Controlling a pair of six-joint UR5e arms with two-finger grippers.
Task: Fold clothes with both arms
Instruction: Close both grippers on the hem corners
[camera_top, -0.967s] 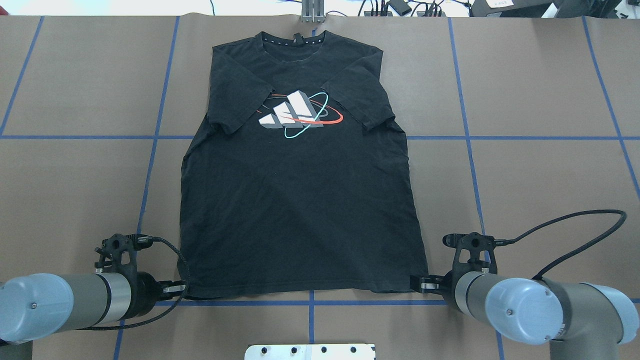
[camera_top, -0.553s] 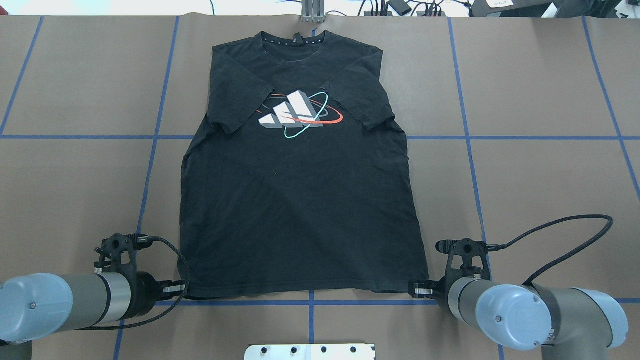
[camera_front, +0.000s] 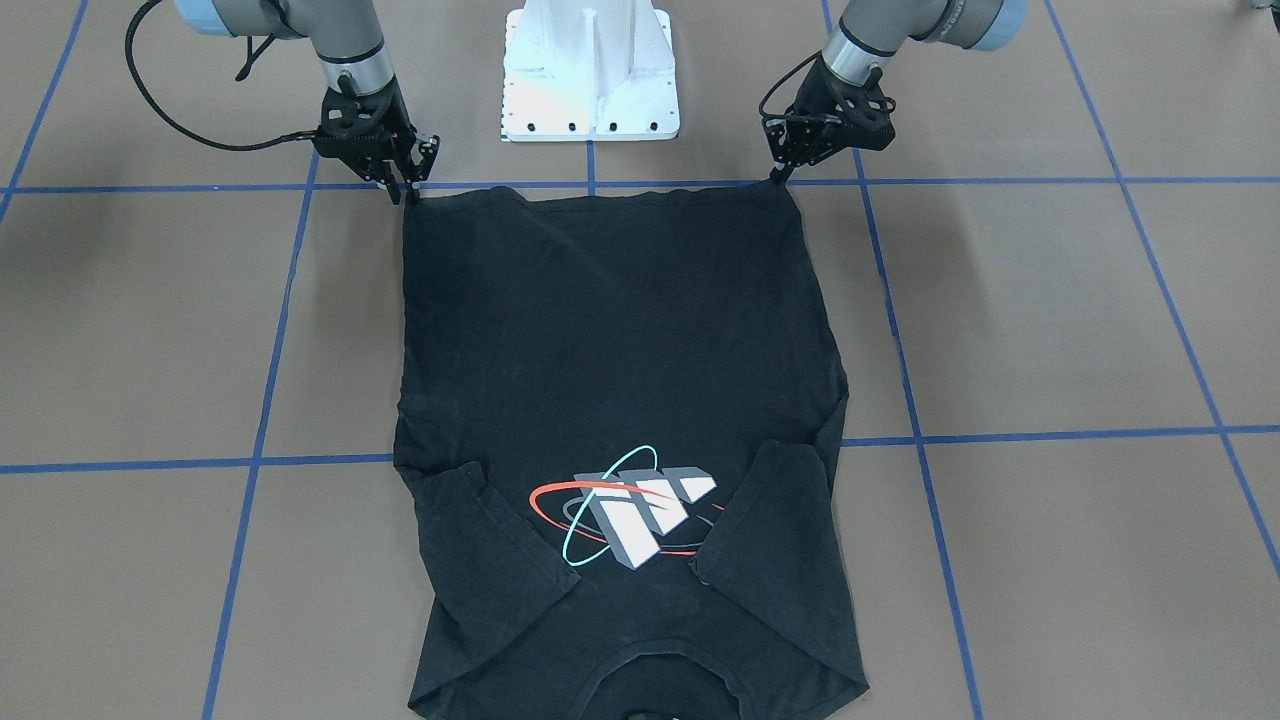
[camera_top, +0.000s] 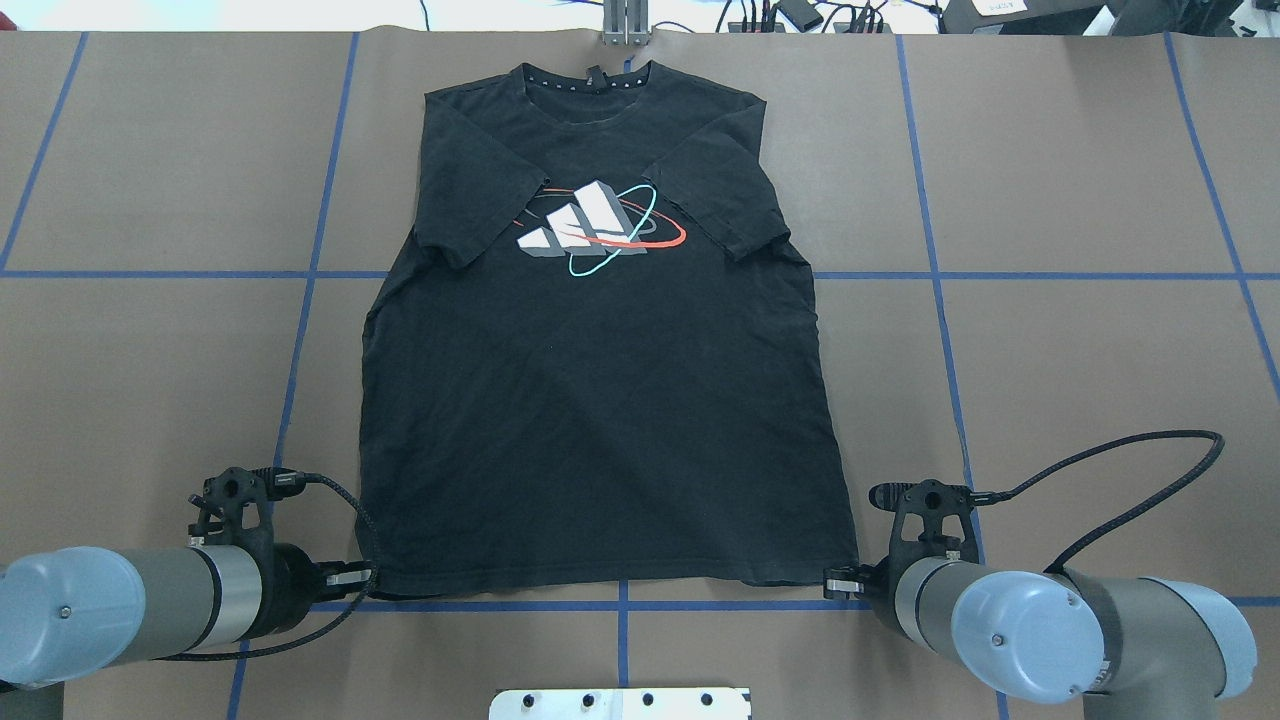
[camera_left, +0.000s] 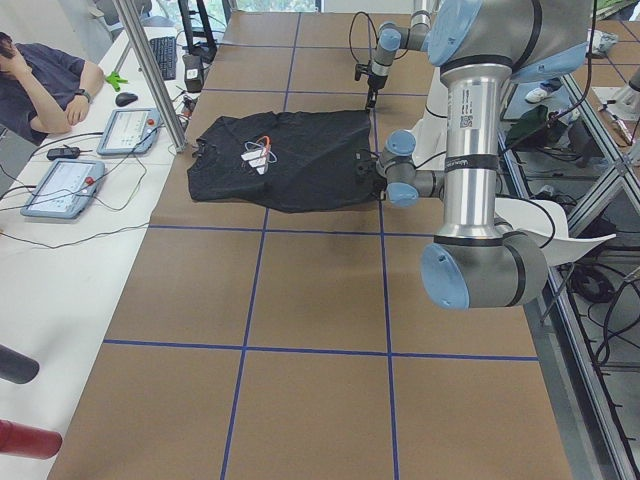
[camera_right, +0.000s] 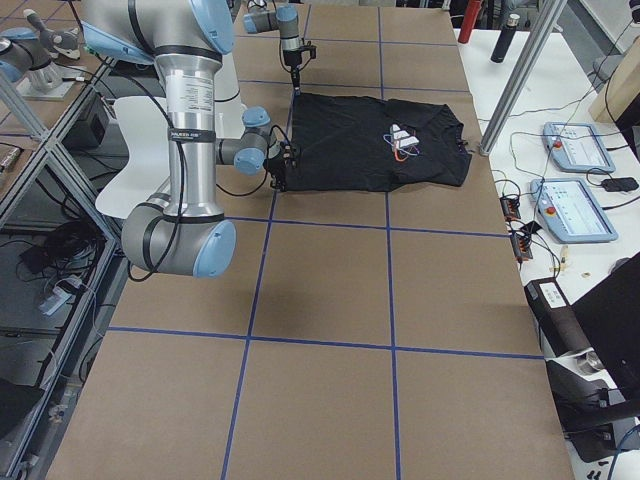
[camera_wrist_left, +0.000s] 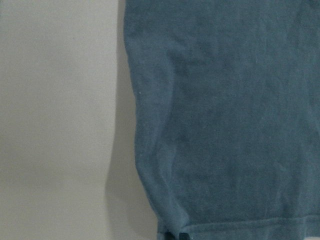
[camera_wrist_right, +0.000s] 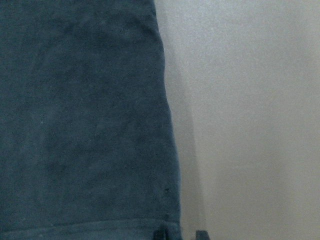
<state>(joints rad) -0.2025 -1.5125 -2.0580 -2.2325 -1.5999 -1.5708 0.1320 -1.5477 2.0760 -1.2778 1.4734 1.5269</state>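
Black T-shirt (camera_top: 600, 420) is lying flat, front up, on the brown table (camera_top: 1080, 350), filling the middle of the overhead view. Its collar is pointing to the top edge and its hem is running along the blue tape line (camera_top: 620, 605) near the bottom. Both short sleeves are lying folded inward over the chest, flanking the chest print (camera_top: 595, 228). The left gripper (camera_top: 362, 577) is sitting low at the lower left of the overhead view, its tips touching the hem's left corner; it is shut and gripping the cloth there. The right gripper (camera_top: 832, 581) is sitting at the lower right, at the hem's right corner. In the right wrist view two dark fingertips (camera_wrist_right: 160, 235) are showing at the bottom edge with a narrow gap between them, and the shirt's side edge is falling within that gap. In the front-facing view the white pedestal base (camera_front: 590, 70) is standing at top centre, between the two arms.
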